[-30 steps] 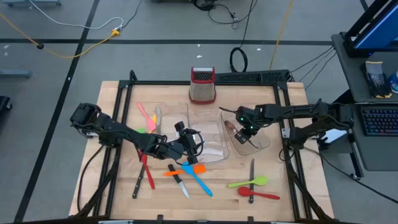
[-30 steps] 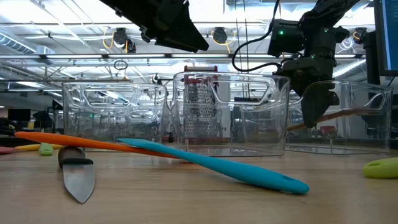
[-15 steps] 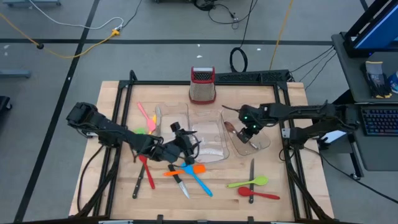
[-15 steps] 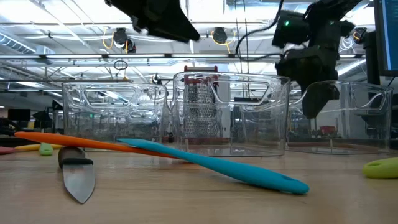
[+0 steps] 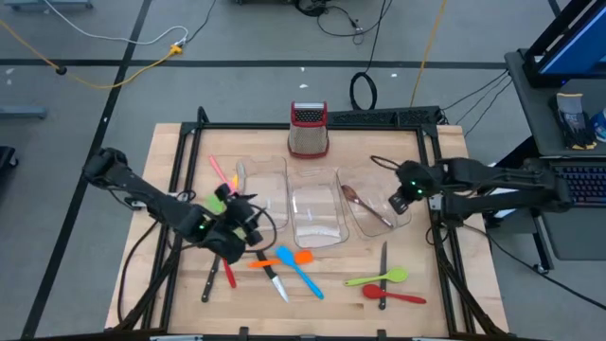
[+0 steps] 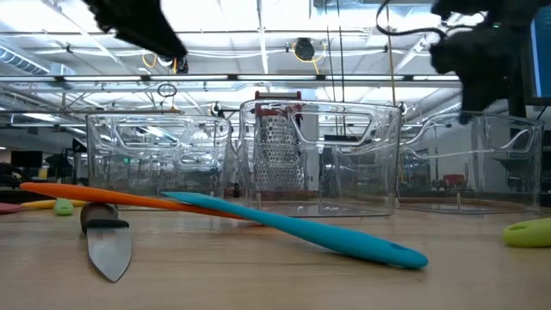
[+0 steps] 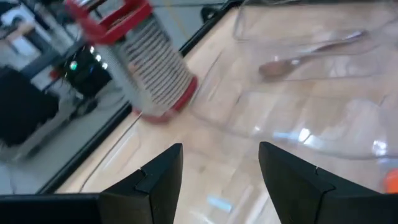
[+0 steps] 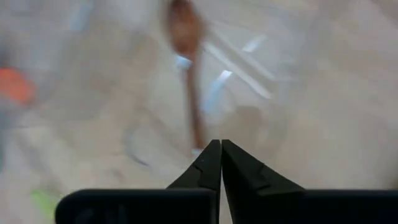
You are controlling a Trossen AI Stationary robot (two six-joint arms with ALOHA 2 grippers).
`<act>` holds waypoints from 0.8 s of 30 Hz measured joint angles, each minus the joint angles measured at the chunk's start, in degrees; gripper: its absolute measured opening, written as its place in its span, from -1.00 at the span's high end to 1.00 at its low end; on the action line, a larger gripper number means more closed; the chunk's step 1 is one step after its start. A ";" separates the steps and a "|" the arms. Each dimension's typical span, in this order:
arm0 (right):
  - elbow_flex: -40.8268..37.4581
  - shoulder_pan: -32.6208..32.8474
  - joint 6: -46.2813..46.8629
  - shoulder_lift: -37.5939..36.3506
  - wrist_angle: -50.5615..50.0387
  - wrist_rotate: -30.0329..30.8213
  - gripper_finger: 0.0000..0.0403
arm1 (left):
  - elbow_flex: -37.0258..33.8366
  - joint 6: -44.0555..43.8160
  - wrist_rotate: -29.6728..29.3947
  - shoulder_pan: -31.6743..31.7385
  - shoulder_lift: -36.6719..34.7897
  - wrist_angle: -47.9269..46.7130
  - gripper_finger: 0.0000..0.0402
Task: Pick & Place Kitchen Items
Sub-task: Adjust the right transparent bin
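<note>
The right tool (image 8: 220,144) is hovering pressed together, empty, above the brown spoon (image 5: 363,205); left tool (image 7: 219,163) is spread. Descending blind risks clipping the bin (image 5: 402,220) wall.

you are working in a robotics lab or industrial test hall, not a kitchen. the wooden table (image 5: 170,142) stands on a grey concrete floor (image 5: 85,104) marked with taped lines, and loose cables (image 5: 114,38) trail across it beyond the table's far edge. a black metal frame (image 5: 312,124) runs along the table's edges. off its right edge you see a desk with a keyboard (image 5: 578,185). past the table, the low view shows exposed ceiling trusses (image 6: 284,82) and hanging lights (image 6: 303,48).
</note>
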 joint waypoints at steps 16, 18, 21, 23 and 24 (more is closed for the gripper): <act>-6.47 6.62 15.57 3.68 -9.89 4.01 1.00 | -7.90 -16.47 -6.01 -10.68 -18.25 -14.65 -0.08; -6.56 6.91 15.58 4.12 -7.92 3.74 1.00 | -10.64 -18.01 -7.30 -12.10 -21.21 -14.66 -0.08; -6.58 7.36 15.59 5.15 -4.27 2.41 1.00 | -14.36 -19.80 -8.73 -14.02 -25.22 -14.54 -0.08; -6.58 7.74 15.59 6.04 -2.18 1.62 1.00 | -16.43 -20.45 -9.07 -15.07 -27.51 -14.24 -0.08; -6.58 7.87 15.60 6.63 -1.20 1.22 1.00 | -17.44 -21.00 -9.12 -15.49 -28.49 -14.20 -0.08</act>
